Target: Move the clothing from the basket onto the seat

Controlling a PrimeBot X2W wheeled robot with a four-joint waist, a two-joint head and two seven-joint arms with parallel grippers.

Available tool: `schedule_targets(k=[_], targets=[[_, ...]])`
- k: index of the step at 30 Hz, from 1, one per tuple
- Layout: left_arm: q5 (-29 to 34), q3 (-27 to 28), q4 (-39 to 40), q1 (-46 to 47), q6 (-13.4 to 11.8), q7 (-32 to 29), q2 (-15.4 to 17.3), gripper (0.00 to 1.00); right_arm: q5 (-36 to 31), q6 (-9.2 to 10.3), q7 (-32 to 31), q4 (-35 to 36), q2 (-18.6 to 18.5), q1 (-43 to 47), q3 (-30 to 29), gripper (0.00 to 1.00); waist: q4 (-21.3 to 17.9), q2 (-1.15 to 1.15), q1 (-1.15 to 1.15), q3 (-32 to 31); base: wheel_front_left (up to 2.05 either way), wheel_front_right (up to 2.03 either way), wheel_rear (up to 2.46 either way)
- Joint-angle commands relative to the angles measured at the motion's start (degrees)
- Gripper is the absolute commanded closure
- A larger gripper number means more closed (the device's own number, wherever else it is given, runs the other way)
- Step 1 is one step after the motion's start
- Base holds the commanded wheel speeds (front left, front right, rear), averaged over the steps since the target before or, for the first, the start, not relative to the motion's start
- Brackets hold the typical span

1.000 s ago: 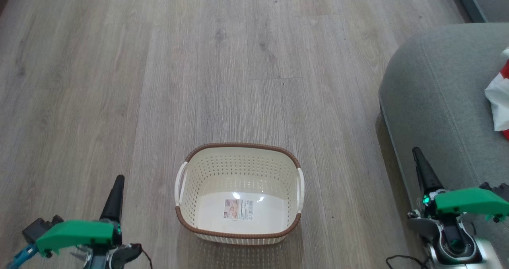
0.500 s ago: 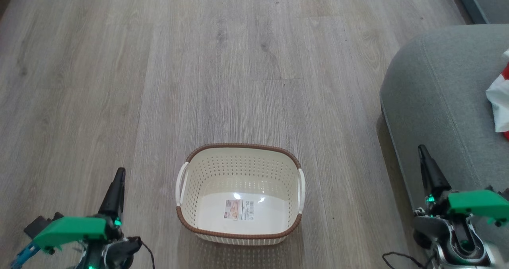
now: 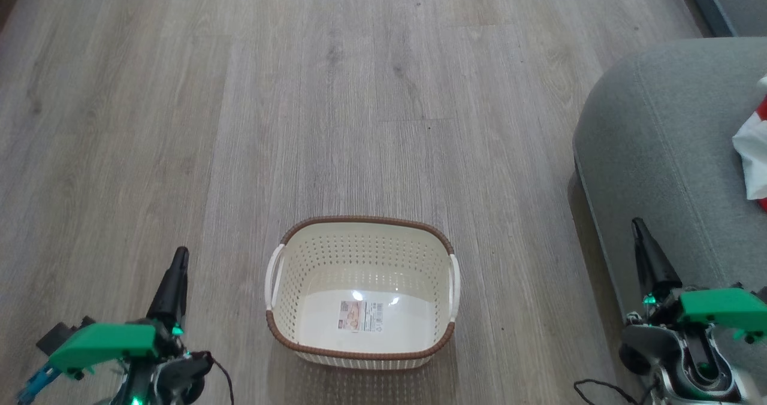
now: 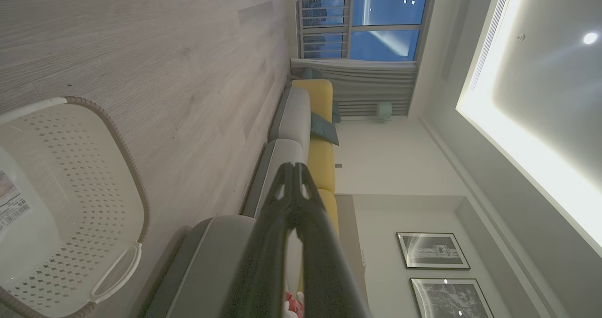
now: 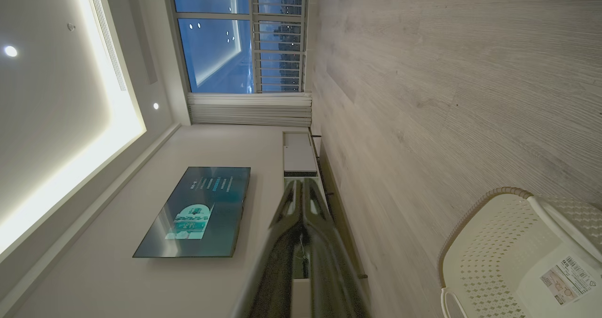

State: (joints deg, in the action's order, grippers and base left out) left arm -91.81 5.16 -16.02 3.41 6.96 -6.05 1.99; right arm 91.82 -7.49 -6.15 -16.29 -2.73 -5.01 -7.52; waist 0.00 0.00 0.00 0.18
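You see the clothing [image 3: 754,153], white with some red showing, lying on the seat [image 3: 653,129] at the right edge of the head view. The basket [image 3: 359,252] stands upright on the wood floor [image 3: 299,93], apart from the seat and to its left, its bottom bare around the label sticker [image 3: 359,316]. Your left tool [image 3: 178,260] is clenched on nothing, near left of the basket. Your right tool [image 3: 639,230] is likewise clenched and carries nothing, its tip overlapping the seat's left side.
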Motion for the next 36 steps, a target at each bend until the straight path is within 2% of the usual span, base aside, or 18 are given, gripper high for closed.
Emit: schedule_targets(k=[1, 36], targets=[[-0.4, 1.4, 2.0, 2.8, 0.5, -0.4, 0.9, 1.0, 0.3, 0.0, -0.4, 2.3, -0.1, -1.2, 1.0, 1.0, 0.0, 0.0, 0.0, 0.0, 0.0, 0.0, 0.0], [-0.4, 1.4, 2.0, 2.8, 0.5, -0.4, 0.9, 1.0, 0.3, 0.0, -0.3, 2.3, -0.1, -1.2, 1.0, 1.0, 0.0, 0.0, 0.0, 0.0, 0.0, 0.0, 0.0]])
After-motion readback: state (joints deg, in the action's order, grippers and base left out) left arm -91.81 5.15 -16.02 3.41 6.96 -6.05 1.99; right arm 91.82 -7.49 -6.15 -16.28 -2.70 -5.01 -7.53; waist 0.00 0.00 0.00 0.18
